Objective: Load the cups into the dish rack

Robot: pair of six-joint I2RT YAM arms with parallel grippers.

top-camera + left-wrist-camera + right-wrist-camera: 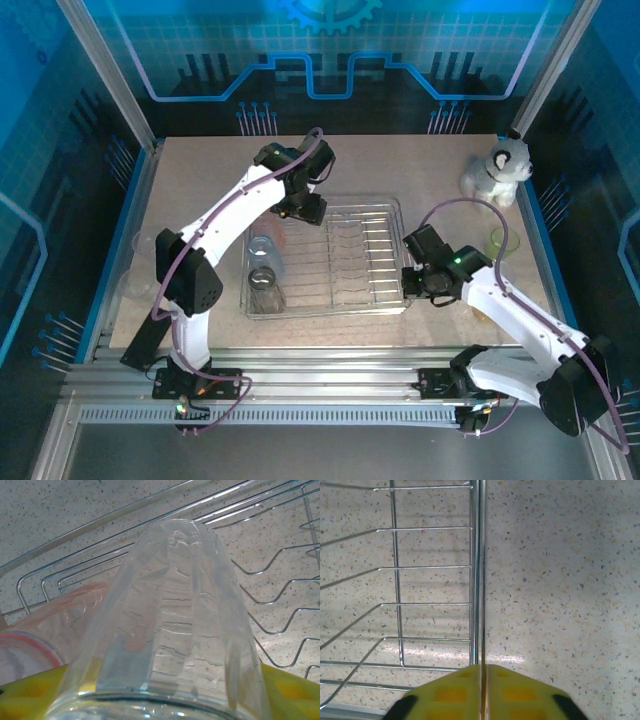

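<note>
Cup (170,630) was gripped by left end effector (303,208) over the rack's (404,262) far-left corner; right end effector (483,690) looked clenched on its rim. Best bet was lowering it slowly between prongs.

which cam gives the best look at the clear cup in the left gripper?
Left wrist: the clear cup sits close up between the yellow fingers. In top external the left gripper hides most of it over the dish rack. Right wrist faces the rack's rim, away from it.
</note>
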